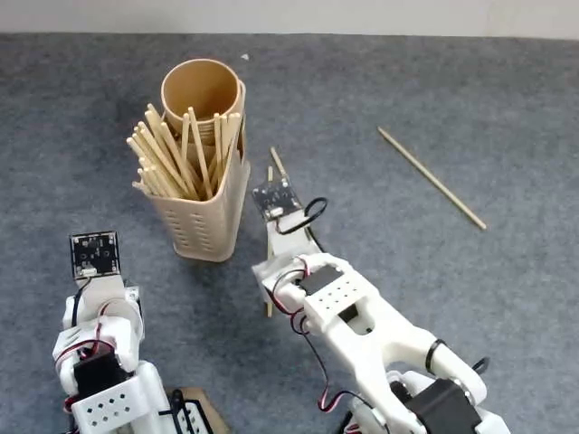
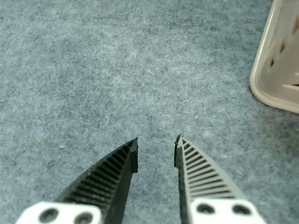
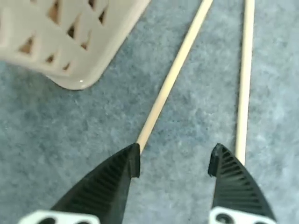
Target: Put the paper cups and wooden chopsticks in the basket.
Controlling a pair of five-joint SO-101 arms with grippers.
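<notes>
A beige perforated basket (image 1: 206,212) stands on the grey carpet, holding a stack of paper cups (image 1: 201,89) and several wooden chopsticks (image 1: 172,163). Just right of it lie two loose chopsticks (image 3: 175,70) (image 3: 244,79), side by side. My right gripper (image 3: 175,156) hovers open above them, one finger over the end of each stick, nothing held. The right arm (image 1: 335,298) covers most of both sticks from above. A third chopstick (image 1: 431,177) lies alone farther right. My left gripper (image 2: 157,142) is open over bare carpet, left of the basket (image 2: 280,60).
Grey carpet covers the whole work surface. The left arm (image 1: 95,334) sits at the near left, a short way from the basket's foot. Open carpet stretches behind the basket and around the lone chopstick at the right.
</notes>
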